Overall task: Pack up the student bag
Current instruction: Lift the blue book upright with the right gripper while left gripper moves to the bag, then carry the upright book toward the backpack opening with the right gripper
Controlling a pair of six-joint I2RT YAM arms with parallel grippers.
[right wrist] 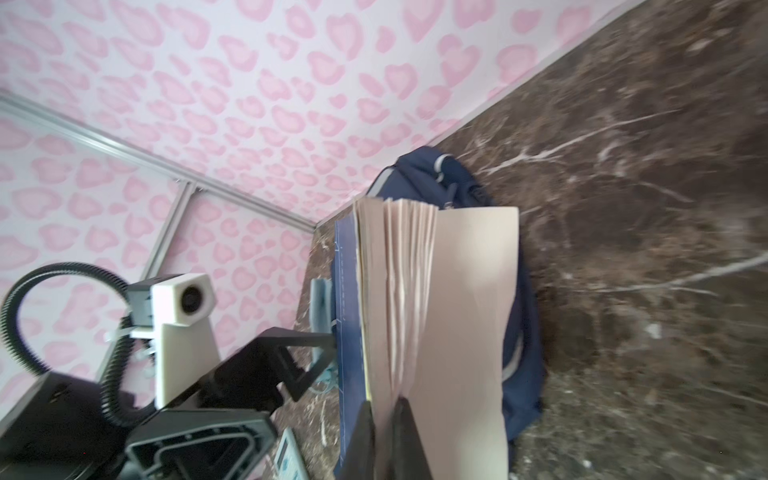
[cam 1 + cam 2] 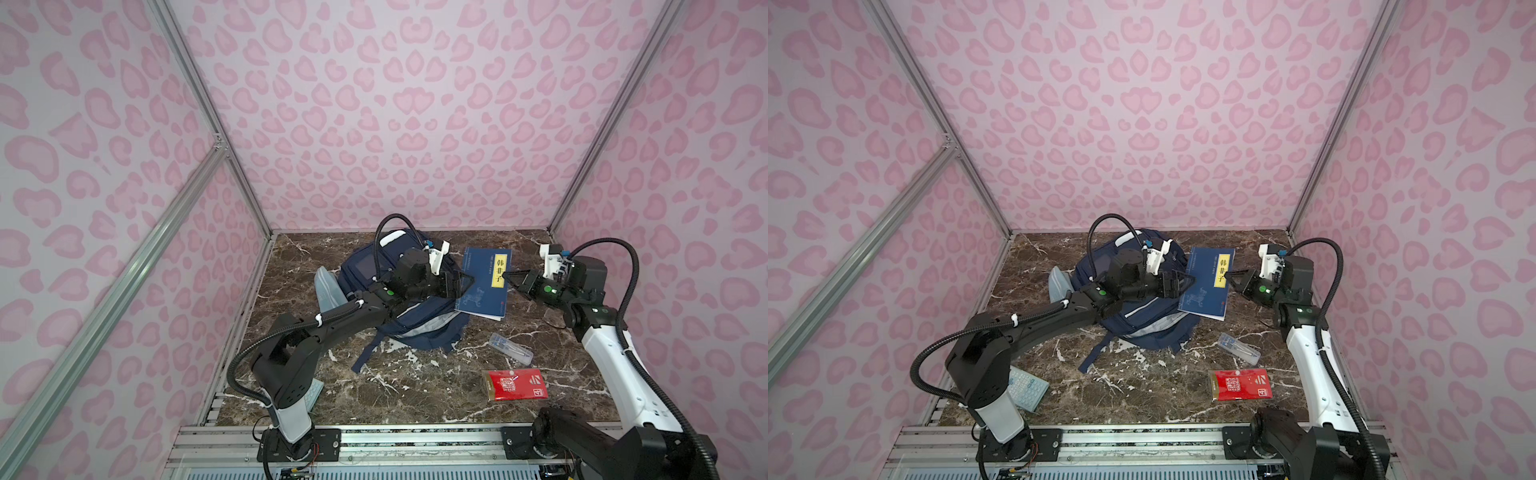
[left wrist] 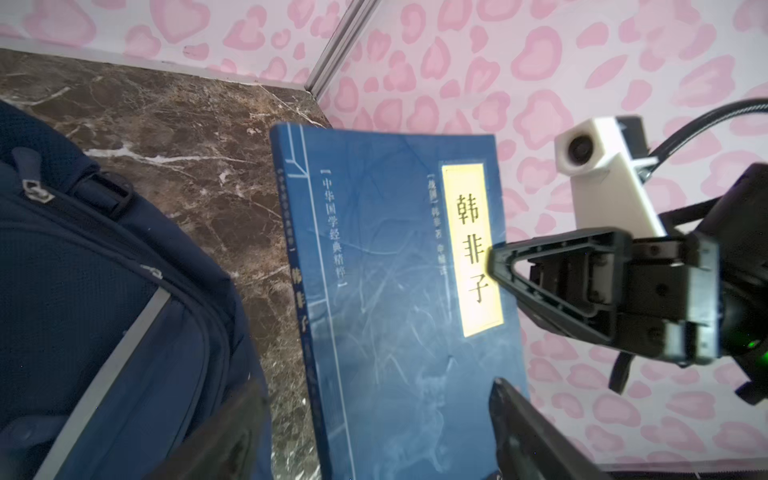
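Observation:
The student bag [image 2: 415, 328] [image 2: 1142, 328], navy with pale stripes, lies at the back of the marble table. Beside it a blue book [image 2: 482, 286] [image 2: 1204, 291] with a yellow title strip is raised off the table. My right gripper [image 2: 505, 274] [image 1: 384, 415] is shut on the book's front cover and a few pages, and the other pages [image 1: 399, 291] fan out. My left gripper [image 2: 467, 284] [image 3: 374, 432] is open above the bag [image 3: 83, 291], by the book's spine side. The book [image 3: 395, 291] shows between its fingers; whether they touch it is unclear.
A light-blue pouch [image 2: 328, 286] lies left of the bag. A clear pen case [image 2: 511, 349] and a red packet [image 2: 517, 384] lie at the front right. A pale calculator [image 2: 1027, 388] lies at the front left beside the left arm's base. Patterned walls close three sides.

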